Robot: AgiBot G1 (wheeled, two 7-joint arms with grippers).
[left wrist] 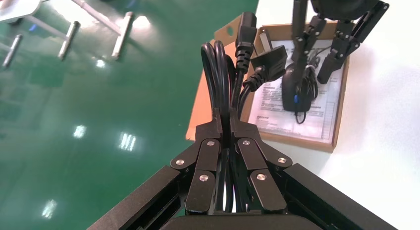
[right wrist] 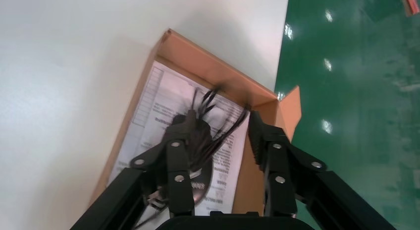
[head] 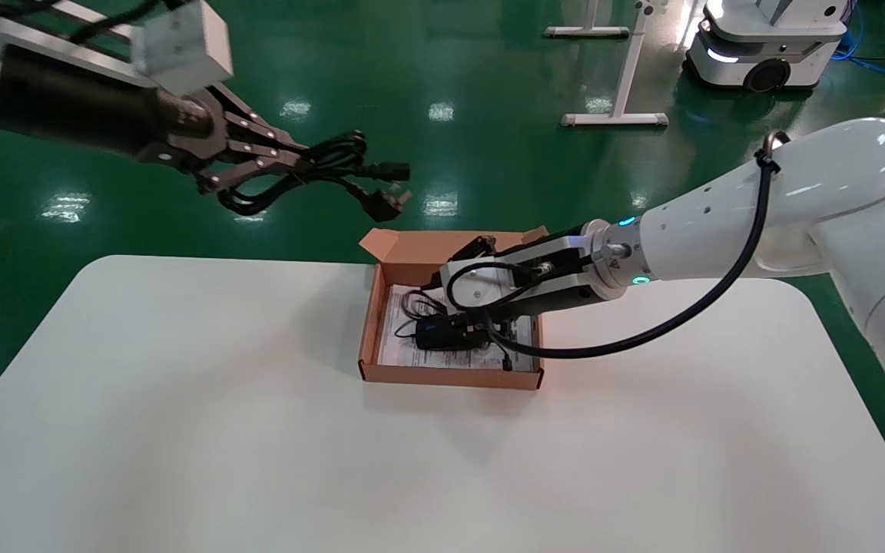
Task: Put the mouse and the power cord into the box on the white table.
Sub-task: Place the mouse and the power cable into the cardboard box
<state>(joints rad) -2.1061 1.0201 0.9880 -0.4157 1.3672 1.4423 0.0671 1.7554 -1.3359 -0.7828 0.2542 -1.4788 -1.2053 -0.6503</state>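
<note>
The power cord hangs as a looped black bundle with its plugs dangling, and my left gripper is shut on it, high over the green floor beyond the far edge of the white table. In the left wrist view the cord runs out between the closed fingers of that gripper. The brown box stands at the table's far edge with a printed sheet on its bottom. The black mouse lies on that sheet with its thin wire. Just above it my right gripper is open over the box; one finger partly covers the mouse.
The box's flap lid stands open on the far side. On the green floor behind the table are a white stand and another robot's base. My right arm's black cable loops over the table to the right of the box.
</note>
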